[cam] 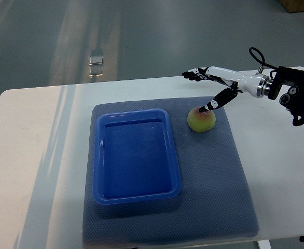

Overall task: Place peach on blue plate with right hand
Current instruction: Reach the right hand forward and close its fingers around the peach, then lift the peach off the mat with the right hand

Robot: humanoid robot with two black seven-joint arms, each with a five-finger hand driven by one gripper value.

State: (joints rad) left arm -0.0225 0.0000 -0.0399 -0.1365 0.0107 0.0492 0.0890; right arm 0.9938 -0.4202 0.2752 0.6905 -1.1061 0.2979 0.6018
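Note:
A yellow-pink peach [201, 121] rests on the grey mat [219, 176], just right of the blue plate [136, 193], a deep rectangular tray with nothing in it. My right hand [206, 88] reaches in from the right edge and hovers over the peach. Its fingers [194, 74] are spread, pointing left beyond the fruit, while the thumb tip [205, 109] is above the peach's top. Nothing is grasped. The left arm does not show.
The mat lies on a white table [27, 155] whose far edge runs just behind the hand. Grey floor lies beyond, with a small metal fitting [96, 63] on it. The right forearm's black wrist housing [300, 98] sits at the right edge.

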